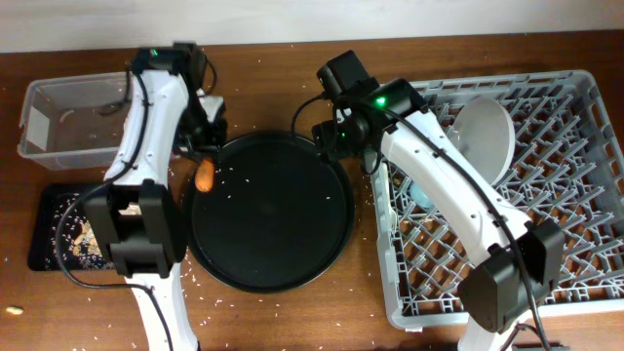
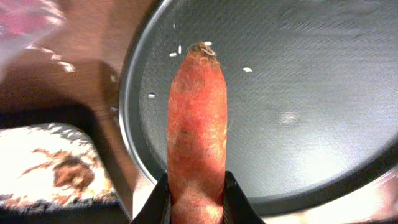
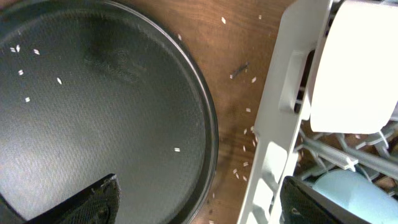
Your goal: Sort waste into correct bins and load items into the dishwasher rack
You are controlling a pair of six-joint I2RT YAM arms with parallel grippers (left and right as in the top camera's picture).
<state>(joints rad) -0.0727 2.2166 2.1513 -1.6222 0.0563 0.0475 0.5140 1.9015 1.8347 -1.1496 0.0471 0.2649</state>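
Over the wooden table [image 1: 273, 54], left gripper [image 2: 196, 200] clamps an orange carrot [image 2: 198, 112].

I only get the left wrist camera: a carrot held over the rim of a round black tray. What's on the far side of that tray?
Observer: A big grey dishwasher rack sits just right of the tray, outside your picture.
Operator: Anything in it?
Observer: Yes, a pale round plate stands on edge among the pegs.
Operator: And the other arm?
Observer: The right gripper hangs open between the tray's rim and the rack's edge, holding nothing.
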